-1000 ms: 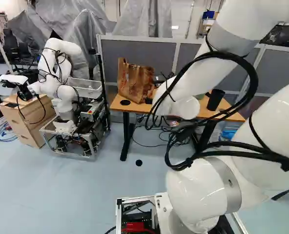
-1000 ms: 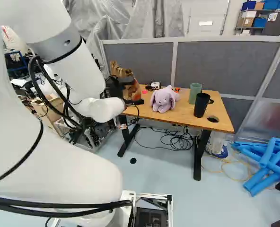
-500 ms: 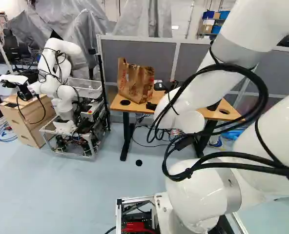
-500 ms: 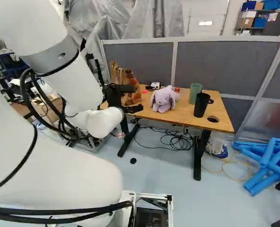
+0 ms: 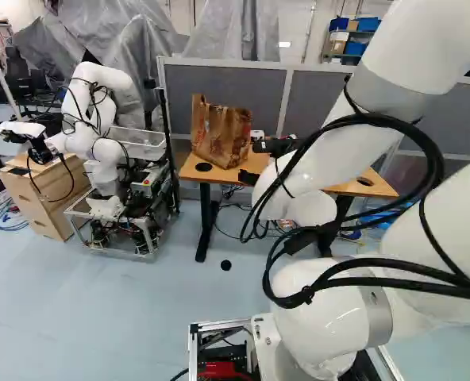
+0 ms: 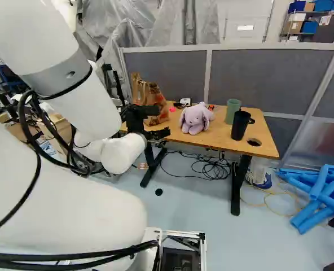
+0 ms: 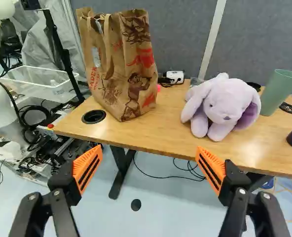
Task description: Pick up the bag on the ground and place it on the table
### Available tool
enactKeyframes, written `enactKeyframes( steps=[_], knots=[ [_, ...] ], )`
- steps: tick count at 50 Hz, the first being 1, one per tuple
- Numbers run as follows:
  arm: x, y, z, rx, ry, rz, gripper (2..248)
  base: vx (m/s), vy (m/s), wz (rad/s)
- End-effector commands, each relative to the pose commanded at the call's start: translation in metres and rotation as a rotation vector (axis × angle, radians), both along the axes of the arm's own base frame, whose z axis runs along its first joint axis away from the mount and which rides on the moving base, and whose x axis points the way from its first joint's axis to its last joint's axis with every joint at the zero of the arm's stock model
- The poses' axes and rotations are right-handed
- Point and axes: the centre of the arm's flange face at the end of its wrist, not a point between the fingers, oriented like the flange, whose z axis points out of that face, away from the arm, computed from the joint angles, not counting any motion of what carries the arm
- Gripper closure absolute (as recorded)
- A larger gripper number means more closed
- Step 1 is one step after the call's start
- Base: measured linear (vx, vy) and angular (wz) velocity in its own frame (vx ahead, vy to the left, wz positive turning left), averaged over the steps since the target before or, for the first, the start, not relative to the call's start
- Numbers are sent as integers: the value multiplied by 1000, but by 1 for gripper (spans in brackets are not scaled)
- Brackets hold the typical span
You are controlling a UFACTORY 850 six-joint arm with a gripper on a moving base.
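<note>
Clearly, we have one brown paper bag [image 7: 138, 74] with printed reddish and dark brown figures, standing on the one wooden-topped table [image 7: 180, 143]. We see it ahead of the black two-fingered gripper [image 6: 155, 134] and apart from it, near the table end toward another robot [image 5: 100, 143] and just beside a round black grommet [image 7: 93, 116]. Its long axis runs upward, leaning slightly away from the one pale lilac plush rabbit [image 7: 227, 106], and its top points up, with paper handles there. Its sides look creased and a little slumped, its top edge uneven. Past the rabbit we count two drinking vessels: a green tapered tumbler [image 6: 232, 112] and a black mug [image 6: 240, 125]. Our gripper's two fingers, each with an orange ribbed pad [image 7: 87, 166], are spread wide.
</note>
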Motion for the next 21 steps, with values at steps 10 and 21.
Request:
enactKeyframes(
  steps=[10,21],
  knots=[
    [0,0,0,0,-1,0,3,0,0,0],
    [0,0,0,0,-1,0,3,0,0,0]
  ],
)
